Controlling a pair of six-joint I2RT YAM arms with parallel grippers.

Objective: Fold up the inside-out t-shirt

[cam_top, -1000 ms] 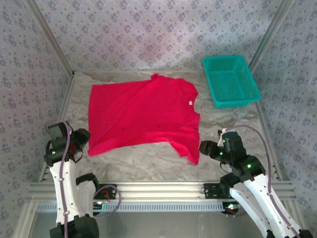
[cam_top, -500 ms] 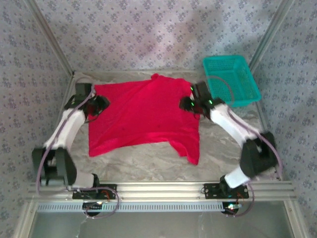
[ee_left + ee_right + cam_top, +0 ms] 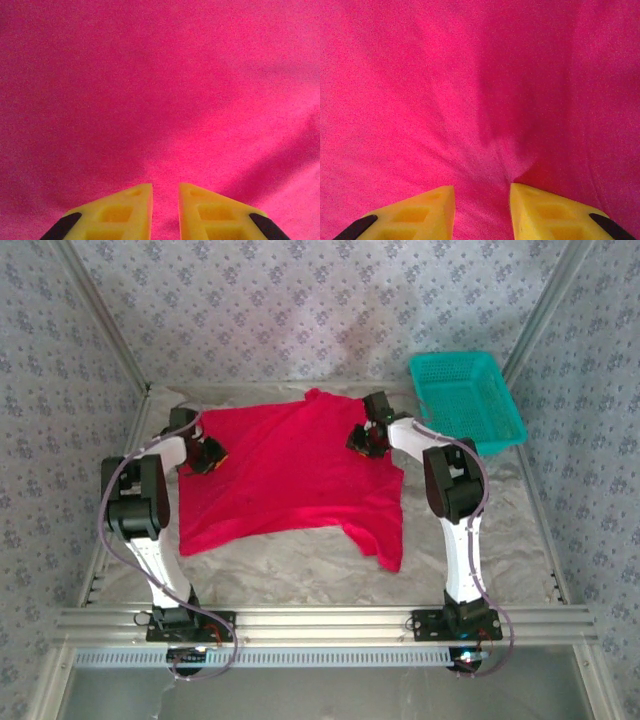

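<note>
**A:** Progress on the fold?

**B:** None visible. The t-shirt (image 3: 290,480) lies spread on the table (image 3: 300,560), with no fold made.

**A:** Grips?

**B:** The right end effector (image 3: 362,437) is partly open over the cloth near the collar. The left end effector (image 3: 210,455) is narrowed to a slit on the shirt's far-left edge, hold unclear. Every fold is left to do.
</note>
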